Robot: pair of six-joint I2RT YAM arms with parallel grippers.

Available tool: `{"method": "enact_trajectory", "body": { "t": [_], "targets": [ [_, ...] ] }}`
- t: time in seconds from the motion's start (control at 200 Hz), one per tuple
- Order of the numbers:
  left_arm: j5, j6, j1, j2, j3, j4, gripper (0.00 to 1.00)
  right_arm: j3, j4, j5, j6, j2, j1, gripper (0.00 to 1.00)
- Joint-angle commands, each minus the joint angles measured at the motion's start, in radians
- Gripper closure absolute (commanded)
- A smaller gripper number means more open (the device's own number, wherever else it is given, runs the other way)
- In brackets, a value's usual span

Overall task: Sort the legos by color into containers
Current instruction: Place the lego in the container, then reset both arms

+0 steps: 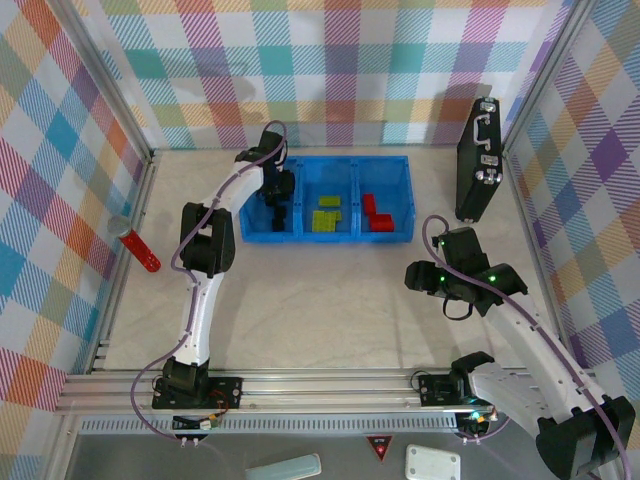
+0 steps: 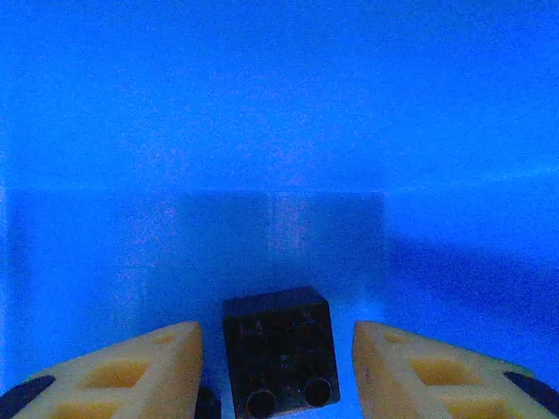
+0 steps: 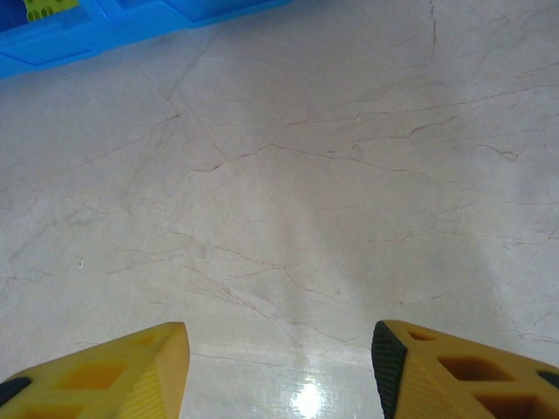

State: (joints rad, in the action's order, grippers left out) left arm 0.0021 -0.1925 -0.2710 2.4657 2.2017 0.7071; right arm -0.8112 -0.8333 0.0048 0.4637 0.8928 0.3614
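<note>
The blue tray holds three compartments side by side. My left gripper reaches down into the left one. It is open in the left wrist view, with a black brick lying between its fingers and a gap on each side. A second dark piece peeks out by the left finger. Lime-green bricks lie in the middle compartment and red bricks in the right one. My right gripper hovers open over bare table, below the tray's right end.
A red cylinder with a grey cap lies near the left wall. A black case with metal latches leans at the back right. The tray's edge and a lime-green brick show at the top left of the right wrist view.
</note>
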Motion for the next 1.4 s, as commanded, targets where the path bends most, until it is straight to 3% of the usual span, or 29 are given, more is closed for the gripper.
{"method": "enact_trajectory", "body": {
  "t": [0.0, 0.19, 0.335, 0.54, 0.925, 1.29, 1.395],
  "targets": [
    [-0.002, 0.011, 0.008, -0.052, 0.011, 0.023, 0.51, -0.018, -0.014, 0.021, -0.010, -0.002, 0.006, 0.40],
    [-0.034, 0.029, 0.003, -0.167, -0.093, -0.027, 0.49, -0.025, 0.009, 0.070, -0.031, 0.020, 0.007, 0.28],
    [-0.049, 0.038, 0.002, -0.283, -0.232, -0.102, 0.46, -0.010, 0.045, 0.175, -0.040, 0.033, 0.006, 0.18],
    [-0.117, 0.029, 0.003, -0.468, -0.472, -0.235, 0.42, 0.079, 0.196, 0.301, -0.071, 0.009, 0.005, 0.00],
    [-0.272, 0.032, 0.004, -0.800, -0.890, -0.392, 0.26, 0.183, 0.421, 0.532, -0.172, 0.027, -0.011, 0.01],
    [-0.392, 0.041, 0.010, -1.076, -1.206, -0.488, 0.09, 0.238, 0.663, 0.550, -0.238, 0.153, -0.065, 0.01],
    [-0.447, 0.054, 0.016, -1.153, -1.312, -0.542, 0.00, 0.268, 0.765, 0.561, -0.267, 0.186, -0.083, 0.01]
  ]
}}
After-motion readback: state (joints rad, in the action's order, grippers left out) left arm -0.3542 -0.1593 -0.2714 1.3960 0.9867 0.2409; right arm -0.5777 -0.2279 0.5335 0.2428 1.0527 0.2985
